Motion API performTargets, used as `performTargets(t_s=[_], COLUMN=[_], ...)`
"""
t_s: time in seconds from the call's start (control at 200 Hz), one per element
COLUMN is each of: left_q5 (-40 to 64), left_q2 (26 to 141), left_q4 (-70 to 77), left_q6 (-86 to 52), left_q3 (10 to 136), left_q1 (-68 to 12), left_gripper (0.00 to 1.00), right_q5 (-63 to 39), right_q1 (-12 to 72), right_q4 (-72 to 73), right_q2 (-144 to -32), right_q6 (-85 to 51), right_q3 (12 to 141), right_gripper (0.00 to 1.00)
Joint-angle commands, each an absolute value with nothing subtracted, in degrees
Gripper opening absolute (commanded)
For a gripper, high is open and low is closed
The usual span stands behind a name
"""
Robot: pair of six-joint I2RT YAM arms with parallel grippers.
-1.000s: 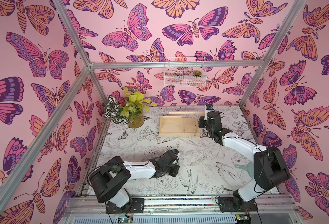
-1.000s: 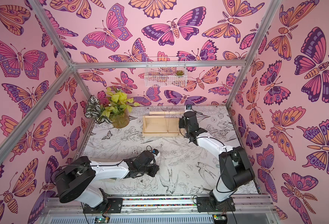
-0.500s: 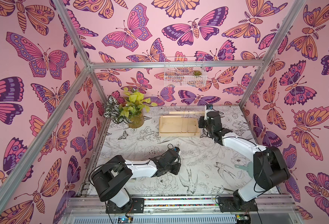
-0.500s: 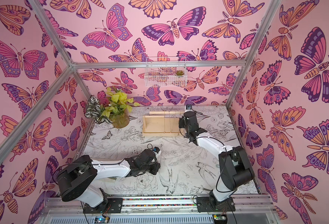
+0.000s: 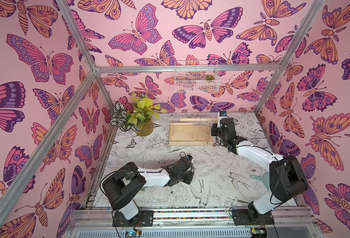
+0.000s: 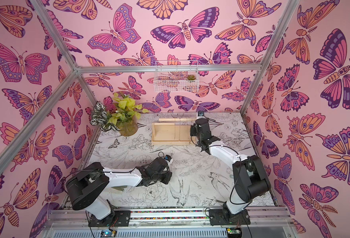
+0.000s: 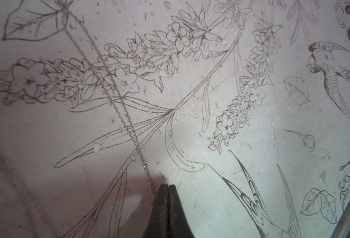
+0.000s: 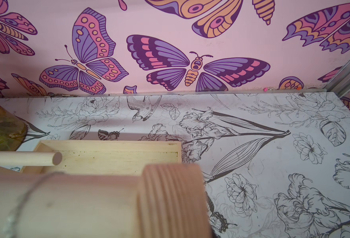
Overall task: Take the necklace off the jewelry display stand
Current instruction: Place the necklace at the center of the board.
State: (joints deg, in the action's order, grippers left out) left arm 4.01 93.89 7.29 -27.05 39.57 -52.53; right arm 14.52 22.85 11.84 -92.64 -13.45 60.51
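Enclosure and work surface, seen in both top views and the two wrist views. The walls were pink panels printed with large purple, magenta and orange butterflies (image 5: pixel 46 61), braced by bare aluminium frame bars (image 5: pixel 180 69). A white wire basket (image 5: pixel 196 86) hung from the rear bar and held a small green succulent (image 5: pixel 209 77). The floor was a white tabletop printed with black line drawings of flowers, leaves and birds (image 5: pixel 149 148); the left wrist view showed it scuffed and chipped. A yellow-green and striped leafy plant in an amber glass vase (image 5: pixel 144 128) stood in the far left corner. The pale unfinished wooden jewelry display stand (image 5: pixel 182 134) sat at the far centre, with a second chain (image 8: pixel 28 190) draped over its round crossbar. The right gripper (image 5: pixel 213 131) was at the stand's right end; whether its jaws were spread or clamped could not be told. The thin silver necklace (image 7: pixel 116 107) lay in two strands on the tabletop, well apart from the stand. It ran up to the side of the left gripper (image 7: pixel 168 188), whose jaws were pressed together; whether they pinched the chain could not be told.
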Motion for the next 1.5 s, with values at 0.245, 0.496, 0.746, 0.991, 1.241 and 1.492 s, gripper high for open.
performTargets(t_s=[0.245,0.496,0.746,0.991,1.241,1.492], left_q5=[3.9,3.8,3.7,2.9,2.6,1.3], left_q2=[91.6,89.8,90.5,90.5,89.7,89.4], left_q4=[6.8,6.8,6.8,6.9,7.2,7.4], left_q6=[-28.5,-30.0,-30.8,-31.8,-32.8,-34.2], left_q3=[36.4,34.6,34.6,33.8,32.7,32.2], left_q1=[-52.9,-54.2,-55.5,-56.7,-58.0,-60.3], left_gripper=[0.0,0.0,0.0,0.0,0.0,0.0], right_q5=[12.9,12.8,12.8,12.8,12.8,12.9], right_q1=[22.9,22.9,22.9,22.9,22.9,22.9], right_q4=[5.8,5.8,5.6,5.5,5.5,5.6], right_q2=[-95.5,-95.7,-95.4,-95.1,-94.9,-94.6], right_q6=[-16.0,-15.9,-15.9,-16.0,-16.0,-16.1], right_q3=[59.0,59.2,59.1,59.1,59.0,58.7], right_gripper=[0.16,0.16,0.16,0.16,0.16,0.16])
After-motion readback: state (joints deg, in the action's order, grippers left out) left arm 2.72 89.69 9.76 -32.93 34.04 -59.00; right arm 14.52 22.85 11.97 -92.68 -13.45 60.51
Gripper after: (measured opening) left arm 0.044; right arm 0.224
